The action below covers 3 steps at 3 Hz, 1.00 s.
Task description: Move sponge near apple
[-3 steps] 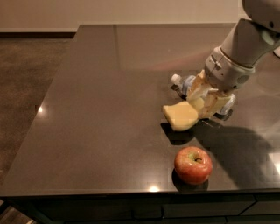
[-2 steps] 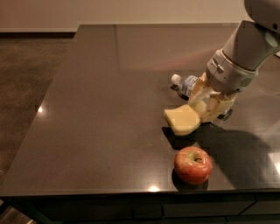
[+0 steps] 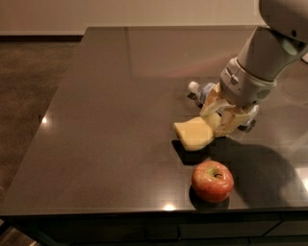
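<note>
one dark, glossy table [image 3: 120,96] fills most of the shot, with a few small light glints on it. brownish floor [image 3: 33,96] runs off to the left and a strip of pale wall [image 3: 144,14] sits along the top.

room-wise, the whole left half and the back of the tabletop are open. everything is bunched on the right side toward the front. the front edge is the tight spot: the apple [image 3: 212,180] sits just back from it. the right edge of the table is out of view.

counting: one sponge [image 3: 194,134], one apple, one bottle [image 3: 206,91], one arm [image 3: 260,62].

the gripper [image 3: 213,124] hangs low over the right side of the table with its yellowish fingers [image 3: 226,122] opening at the sponge's right end. the sponge sticks out to the left, tilted, with a shadow on the table under it. it's near the apple, just behind it and a bit left, not touching. the bottle lies on its side behind the gripper, mostly hidden, cap end poking out left.
</note>
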Available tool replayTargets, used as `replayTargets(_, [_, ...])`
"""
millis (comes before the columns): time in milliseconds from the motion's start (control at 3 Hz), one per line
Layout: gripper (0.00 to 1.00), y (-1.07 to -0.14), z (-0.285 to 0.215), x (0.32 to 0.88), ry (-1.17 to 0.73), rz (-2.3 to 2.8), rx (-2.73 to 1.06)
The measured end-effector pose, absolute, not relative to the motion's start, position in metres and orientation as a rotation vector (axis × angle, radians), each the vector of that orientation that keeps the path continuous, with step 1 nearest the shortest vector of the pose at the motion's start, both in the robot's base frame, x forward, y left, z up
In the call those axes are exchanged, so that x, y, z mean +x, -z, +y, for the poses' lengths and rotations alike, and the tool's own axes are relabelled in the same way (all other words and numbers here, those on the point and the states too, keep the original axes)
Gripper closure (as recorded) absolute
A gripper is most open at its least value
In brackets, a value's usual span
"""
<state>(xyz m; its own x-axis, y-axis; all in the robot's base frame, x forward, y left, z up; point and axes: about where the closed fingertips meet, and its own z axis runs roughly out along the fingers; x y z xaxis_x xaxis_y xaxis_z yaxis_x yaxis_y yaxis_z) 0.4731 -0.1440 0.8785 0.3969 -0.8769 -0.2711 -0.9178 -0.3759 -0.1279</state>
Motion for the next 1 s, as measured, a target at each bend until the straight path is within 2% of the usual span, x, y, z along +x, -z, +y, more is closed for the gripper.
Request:
replayTargets(333, [0.13,-0.8813,-0.1401,0.4749,-0.214,1.56,-2.398])
replayTargets(667, [0.0,-0.8817,-0.1388,0.4761,-0.207,1.557,-2.394])
replayTargets(1000, [0.0,-0.8817,-0.1388,0.4762,-0.207,1.557,-2.394])
